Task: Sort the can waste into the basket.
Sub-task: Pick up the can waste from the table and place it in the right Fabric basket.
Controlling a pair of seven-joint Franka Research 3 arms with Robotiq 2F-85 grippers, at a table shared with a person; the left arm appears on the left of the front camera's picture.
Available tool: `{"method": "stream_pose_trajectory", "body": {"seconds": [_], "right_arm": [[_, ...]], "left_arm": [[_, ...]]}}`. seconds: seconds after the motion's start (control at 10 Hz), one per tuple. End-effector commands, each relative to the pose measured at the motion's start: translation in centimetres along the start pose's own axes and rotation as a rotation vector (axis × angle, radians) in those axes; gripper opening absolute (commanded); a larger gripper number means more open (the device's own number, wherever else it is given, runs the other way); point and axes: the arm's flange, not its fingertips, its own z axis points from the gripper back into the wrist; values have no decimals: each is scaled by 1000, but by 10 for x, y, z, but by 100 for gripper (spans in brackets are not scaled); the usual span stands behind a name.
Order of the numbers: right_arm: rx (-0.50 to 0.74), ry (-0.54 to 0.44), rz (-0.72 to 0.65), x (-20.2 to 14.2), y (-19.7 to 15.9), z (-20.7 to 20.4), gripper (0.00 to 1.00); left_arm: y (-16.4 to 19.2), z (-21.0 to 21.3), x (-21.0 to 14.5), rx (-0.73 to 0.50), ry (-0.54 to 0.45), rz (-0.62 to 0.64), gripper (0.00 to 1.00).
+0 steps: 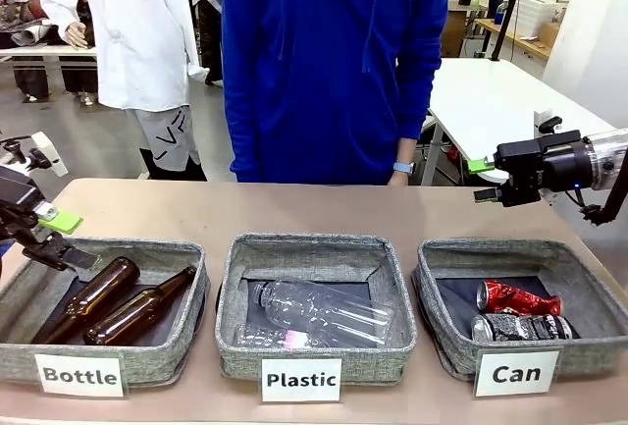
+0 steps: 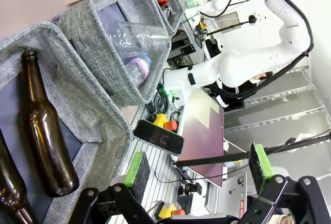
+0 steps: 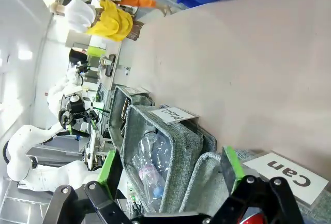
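Both claws stand wide apart and hold nothing. Left claw (image 1: 54, 229) hangs at the left edge of the front view, over the far-left corner of the grey bin marked "Bottle" (image 1: 167, 364), its green pads spread; in its own wrist view (image 2: 196, 168) the fingers rise from the bottom edge with only background gear between them. Right claw (image 1: 481, 180) sits above the surface (image 1: 294, 211) at the far right, behind the basket (image 1: 444, 342), pointing toward the middle of the picture, and its wrist view (image 3: 170, 167) shows the two pads well apart with bare air between.

In the basket, which carries a white "Can" label (image 1: 516, 373), lie both pieces of can waste, on their sides on the dark lining. Red dented can (image 1: 518, 297) lies farther from the label; black can with pale print (image 1: 522, 327) lies just in front of it, nearer the label, the two touching or nearly so.

Middle bin, labelled "Plastic" (image 1: 368, 346), holds clear plastic bottles (image 1: 319, 315). Two brown glass bottles (image 1: 118, 307) lie slantwise in the "Bottle" bin. A person in a blue top (image 1: 334, 62) stands at the far side of the surface.
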Motion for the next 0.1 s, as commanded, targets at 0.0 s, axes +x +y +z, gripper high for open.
{"method": "stream_pose_trajectory", "body": {"seconds": [0.0], "right_arm": [[7,14,23,2,-1,2,100]], "left_arm": [[-3,2,-3,-6,8,-4,100]]}}
